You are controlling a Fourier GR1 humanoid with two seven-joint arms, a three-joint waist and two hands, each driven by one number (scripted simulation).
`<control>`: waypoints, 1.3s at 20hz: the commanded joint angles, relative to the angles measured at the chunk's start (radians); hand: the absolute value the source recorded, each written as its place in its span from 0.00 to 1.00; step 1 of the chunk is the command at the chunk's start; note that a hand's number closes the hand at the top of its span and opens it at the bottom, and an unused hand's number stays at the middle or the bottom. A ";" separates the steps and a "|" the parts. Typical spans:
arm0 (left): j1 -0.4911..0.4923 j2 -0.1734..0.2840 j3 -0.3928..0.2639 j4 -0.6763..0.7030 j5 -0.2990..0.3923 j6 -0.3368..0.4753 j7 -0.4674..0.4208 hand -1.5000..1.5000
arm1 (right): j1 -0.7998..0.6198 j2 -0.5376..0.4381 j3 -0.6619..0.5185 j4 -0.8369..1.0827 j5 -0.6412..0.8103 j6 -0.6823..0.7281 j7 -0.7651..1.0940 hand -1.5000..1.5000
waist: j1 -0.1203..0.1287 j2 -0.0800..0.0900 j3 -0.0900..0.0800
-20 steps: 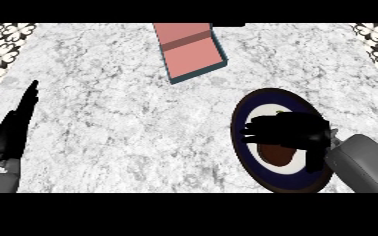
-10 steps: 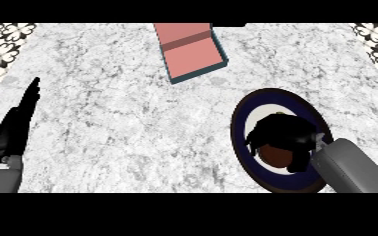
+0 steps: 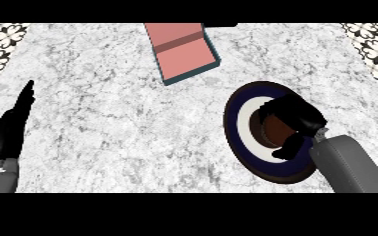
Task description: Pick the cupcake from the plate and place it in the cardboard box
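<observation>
Curling my right hand [image 3: 295, 117] round the cupcake [image 3: 275, 128], I grasp it with fingers above and thumb below so I can lift it straight up. It sits mid-plate [image 3: 240, 140], a dark brown round on the white centre, mostly hidden. My left hand [image 3: 15, 125] rests open at the surface's [image 3: 111, 115] left edge. The box [image 3: 181, 50] lies well apart, up top.

brown cupcake [image 3: 275, 129] on dark-rimmed plate [image 3: 244, 145]; pink-lined cardboard box [image 3: 181, 51] well apart
</observation>
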 commanded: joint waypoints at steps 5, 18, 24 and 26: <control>0.016 -0.011 -0.012 -0.015 -0.005 -0.001 0.002 0.50 | -0.053 0.129 -0.218 -0.039 0.112 -0.191 0.672 1.00 | 0.005 -0.006 0.001; -0.046 -0.004 0.017 0.033 -0.006 -0.046 -0.011 0.50 | -0.208 0.220 -0.071 -0.431 0.360 -0.121 0.931 1.00 | 0.039 0.009 0.005; -0.020 -0.015 0.014 -0.013 -0.026 -0.036 -0.011 0.50 | -0.431 0.354 -0.141 -0.253 0.290 -0.152 0.932 1.00 | 0.053 0.013 0.005; 0.005 -0.057 -0.020 -0.034 -0.057 0.001 -0.019 0.50 | -0.526 0.410 -0.175 -0.169 0.269 -0.172 0.962 1.00 | 0.063 0.014 0.005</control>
